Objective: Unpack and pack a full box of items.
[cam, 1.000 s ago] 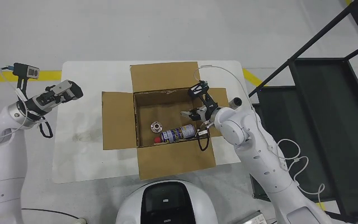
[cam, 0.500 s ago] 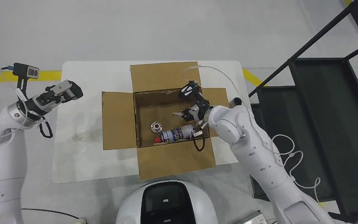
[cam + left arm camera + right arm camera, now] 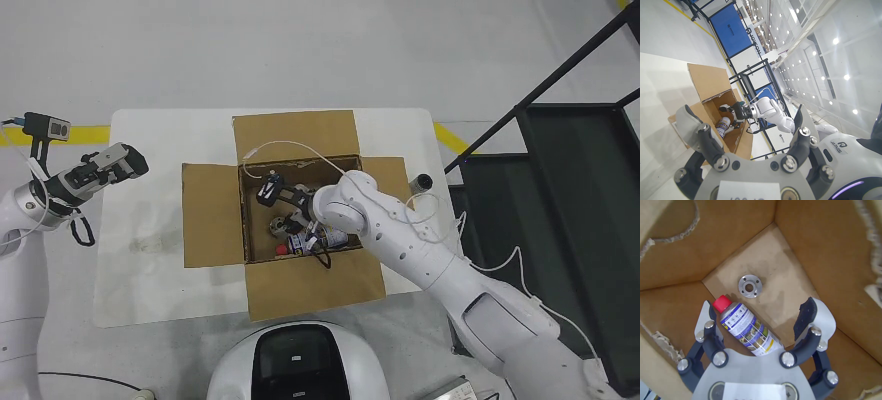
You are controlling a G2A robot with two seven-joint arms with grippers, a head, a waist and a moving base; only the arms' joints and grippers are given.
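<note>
An open cardboard box (image 3: 212, 215) stands on the white table. On its floor lie a spray can (image 3: 749, 328) with a red cap and a round metal flange (image 3: 750, 286). My right gripper (image 3: 758, 307) is down inside the box, open, its fingers straddling the can without touching it; the flange lies just beyond. From above, the right gripper (image 3: 283, 205) covers part of the can (image 3: 300, 243). My left gripper (image 3: 125, 160) hangs open and empty just inside the table's left edge, well away from the box (image 3: 708, 81).
The box flaps are folded outward on all sides. Bare table (image 3: 150, 270) lies left of the box. A black metal rack (image 3: 560, 170) stands close to the table's right side.
My right arm has swung from the box's right wall leftward across the opening and down inside, ending over the can. The left arm has not moved.
</note>
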